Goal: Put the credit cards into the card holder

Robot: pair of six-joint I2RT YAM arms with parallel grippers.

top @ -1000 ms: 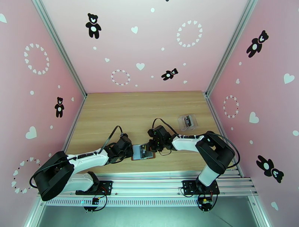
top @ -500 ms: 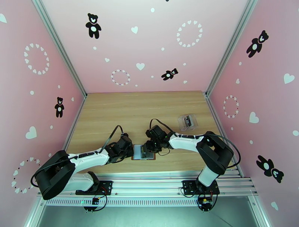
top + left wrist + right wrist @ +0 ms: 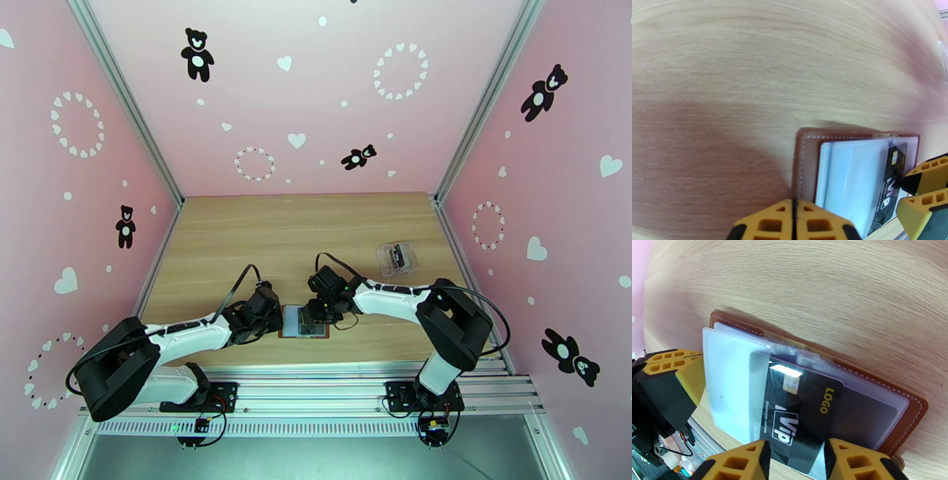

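Observation:
The card holder (image 3: 916, 407) lies open on the table near the front edge, brown leather under greyish see-through pockets; it also shows from above (image 3: 296, 324) and at the left wrist (image 3: 805, 158). One black credit card (image 3: 802, 409) printed "VIP" and "LOGO" sits partly inside a pocket, its near end sticking out; the card (image 3: 890, 185) points toward the right arm. My right gripper (image 3: 796, 453) (image 3: 316, 312) is open, its fingers astride that free end. My left gripper (image 3: 794, 209) (image 3: 278, 317) is shut, its tips at the holder's left edge, and its fingers (image 3: 675, 370) lie beside the pockets.
A clear plastic box (image 3: 397, 258) with a dark card in it stands to the right and farther back; its corner (image 3: 944, 59) peeks in at the left wrist. Bare wood stretches behind the wallet. Pink walls enclose three sides, and a metal rail runs along the front.
My right gripper has opened, letting go of the card, and shifted a little left over the holder. The card now sits deeper in the pocket. The left arm stayed put.

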